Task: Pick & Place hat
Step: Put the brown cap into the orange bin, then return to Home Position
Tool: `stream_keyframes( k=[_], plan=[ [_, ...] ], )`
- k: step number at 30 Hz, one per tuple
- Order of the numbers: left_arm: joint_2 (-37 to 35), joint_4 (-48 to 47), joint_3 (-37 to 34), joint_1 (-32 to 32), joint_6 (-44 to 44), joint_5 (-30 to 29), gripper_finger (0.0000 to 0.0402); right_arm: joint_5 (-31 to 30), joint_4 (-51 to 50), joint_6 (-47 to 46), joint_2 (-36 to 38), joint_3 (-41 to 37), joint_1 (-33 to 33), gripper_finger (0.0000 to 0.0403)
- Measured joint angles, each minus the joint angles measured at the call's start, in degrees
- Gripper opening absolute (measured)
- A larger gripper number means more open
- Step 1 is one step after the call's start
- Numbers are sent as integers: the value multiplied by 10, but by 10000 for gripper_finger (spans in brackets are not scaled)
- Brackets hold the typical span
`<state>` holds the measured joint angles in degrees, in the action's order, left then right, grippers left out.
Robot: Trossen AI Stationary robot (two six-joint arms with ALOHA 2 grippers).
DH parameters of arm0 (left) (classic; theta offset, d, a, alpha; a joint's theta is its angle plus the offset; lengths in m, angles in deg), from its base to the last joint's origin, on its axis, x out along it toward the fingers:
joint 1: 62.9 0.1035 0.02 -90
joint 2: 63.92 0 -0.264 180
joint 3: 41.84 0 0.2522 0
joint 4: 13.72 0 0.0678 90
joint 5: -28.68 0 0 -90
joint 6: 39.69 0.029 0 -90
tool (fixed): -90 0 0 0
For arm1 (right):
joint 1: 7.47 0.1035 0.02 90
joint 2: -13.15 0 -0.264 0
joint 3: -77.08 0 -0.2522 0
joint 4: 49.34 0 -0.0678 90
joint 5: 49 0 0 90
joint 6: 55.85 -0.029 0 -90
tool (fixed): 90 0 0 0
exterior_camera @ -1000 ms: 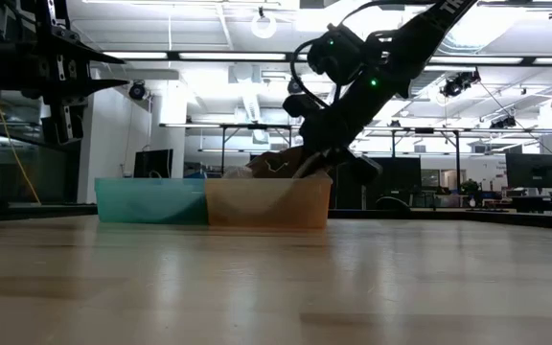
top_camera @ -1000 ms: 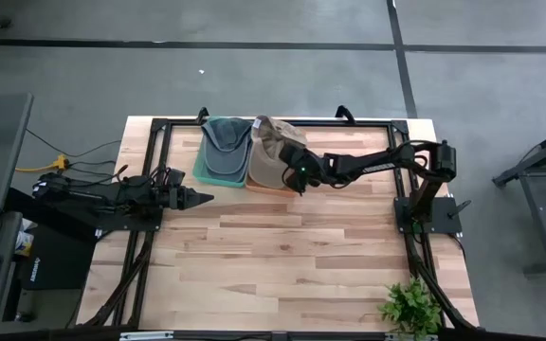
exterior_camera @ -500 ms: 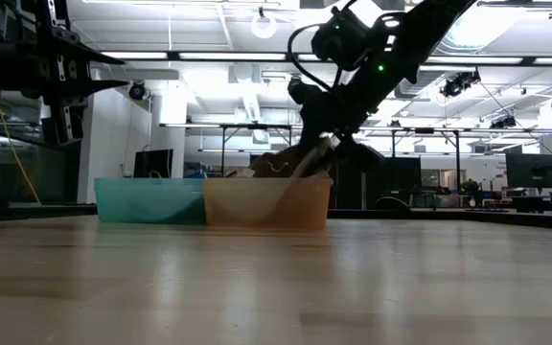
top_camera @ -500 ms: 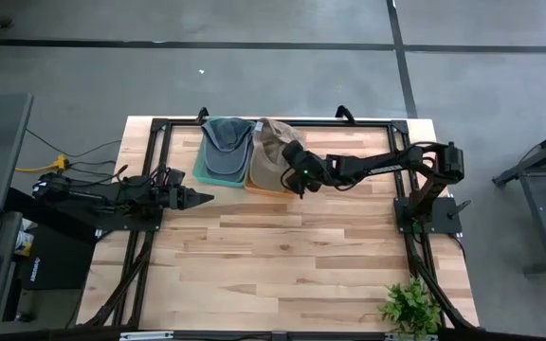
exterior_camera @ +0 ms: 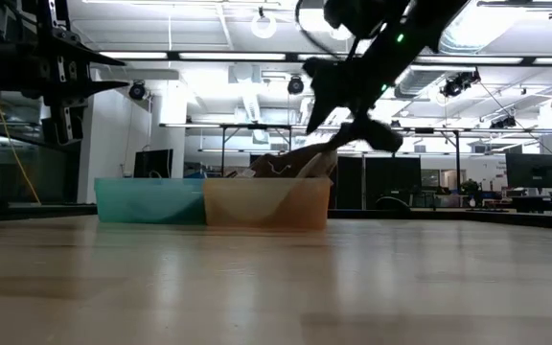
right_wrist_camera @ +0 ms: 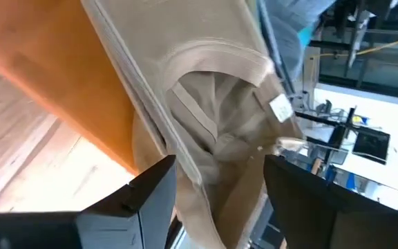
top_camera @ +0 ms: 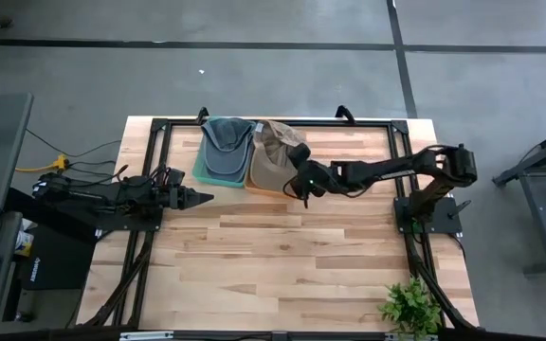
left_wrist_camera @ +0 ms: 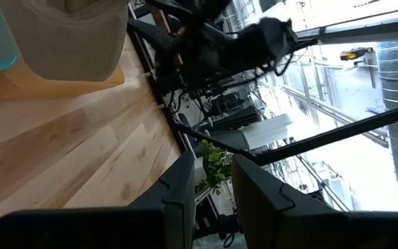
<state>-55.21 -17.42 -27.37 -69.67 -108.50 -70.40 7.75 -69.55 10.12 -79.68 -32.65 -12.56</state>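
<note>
The right gripper (top_camera: 297, 180) hangs just above the near rim of the orange bin (exterior_camera: 266, 203), its fingers (right_wrist_camera: 150, 190) spread apart and holding nothing; between them the right wrist view looks straight into the tan hat (right_wrist_camera: 220, 131). That hat (top_camera: 271, 156) is a soft beige cap lying upside down in the orange bin, its inner band and a small white label showing, its crown poking above the bin's rim in the low view. Just beside it, the teal bin (top_camera: 200, 163) holds a grey-blue cap (top_camera: 226, 144). Both bins sit touching at the far edge of the wooden table (top_camera: 282, 256), whose near part lies bare, with a small green plant (top_camera: 409, 305) at its near right corner. The left gripper (top_camera: 197, 198) hangs well above the table top at the table's left side, fingers narrowly parted on nothing.
</note>
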Motion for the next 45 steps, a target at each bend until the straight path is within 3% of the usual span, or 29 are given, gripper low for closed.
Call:
stream_keyframes(
  k=[14,19,22,26,32,35,38,45],
  plan=[
    [0,0,0,0,0,0,78,-165,-102,-245,162,0,148,209],
    [0,-2,0,0,0,0,78,-172,-103,-373,212,0,185,208],
    [0,-3,0,0,0,-3,78,-146,-105,-470,233,0,196,208],
    [0,-4,0,0,7,-18,78,-67,-105,-622,254,0,197,209],
    [0,6,0,0,45,-31,78,21,-124,-760,265,-1,175,208],
    [0,5,5,0,75,-32,78,46,-120,-804,269,-26,161,203],
    [0,5,9,0,106,-44,78,79,-55,-814,275,-73,148,189],
    [0,9,10,0,120,-99,78,118,95,-811,318,-183,127,117]
  ],
)
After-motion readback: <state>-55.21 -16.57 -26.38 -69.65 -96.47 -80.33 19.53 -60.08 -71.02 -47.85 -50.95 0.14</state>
